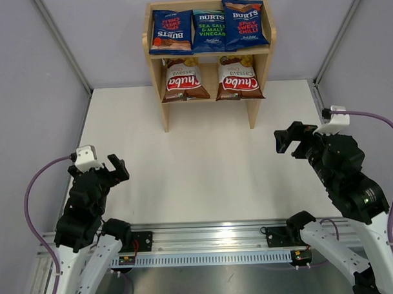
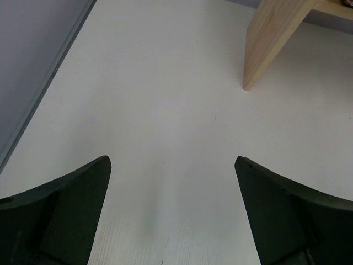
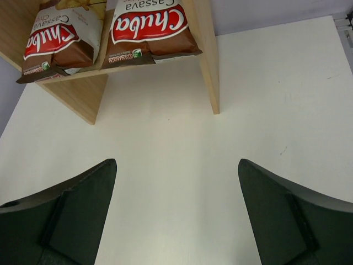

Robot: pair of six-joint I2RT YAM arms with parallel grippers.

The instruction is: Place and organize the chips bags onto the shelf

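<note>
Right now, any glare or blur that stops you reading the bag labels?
Top external: even light, Burts bags and Chuba bags legible, slight sheen on the rail. Right wrist: Chuba bags sharp. Left wrist: no bags, only a shelf leg.

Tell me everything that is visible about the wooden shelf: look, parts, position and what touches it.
The shelf is a small unit of light, natural-looking wood with two tiers, two side panels and a raised rim round the top. It stands upright at the far middle of the white table. Three dark blue Burts bags fill the top tier side by side; two brown Chuba bags sit on the lower tier.
</note>
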